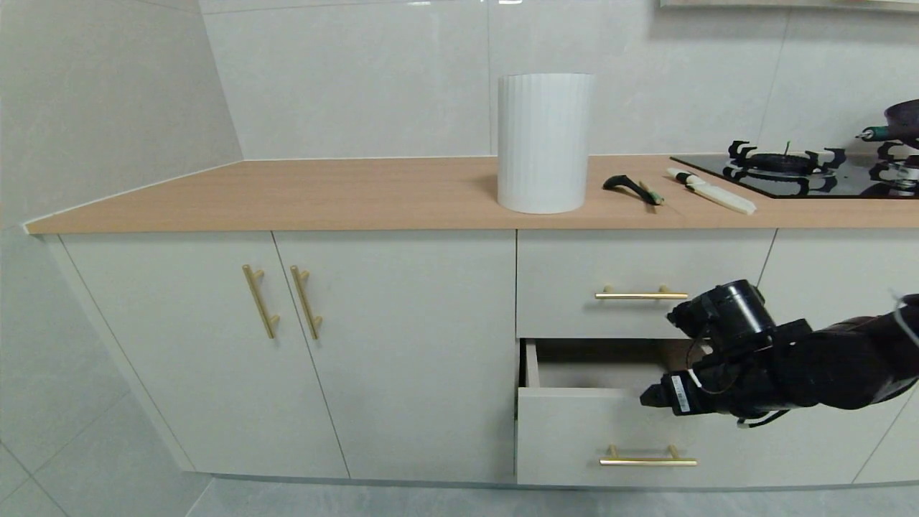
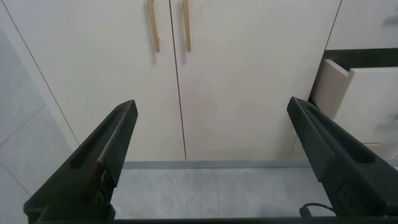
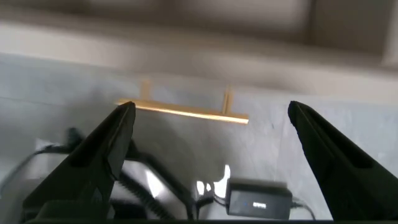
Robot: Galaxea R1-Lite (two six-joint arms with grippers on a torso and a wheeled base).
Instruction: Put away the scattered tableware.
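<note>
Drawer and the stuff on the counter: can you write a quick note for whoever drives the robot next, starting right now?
Left gripper: open, holding nothing, low in front of the cabinet doors.
Right gripper: open, holding nothing, at the top edge of the lower drawer front.
Things: black-handled utensil and white knife lie on the countertop, right of the white ribbed canister.
Done: lower drawer stands open.
Left: both pieces not yet picked up; probably they go in the drawer, then shut it.
</note>
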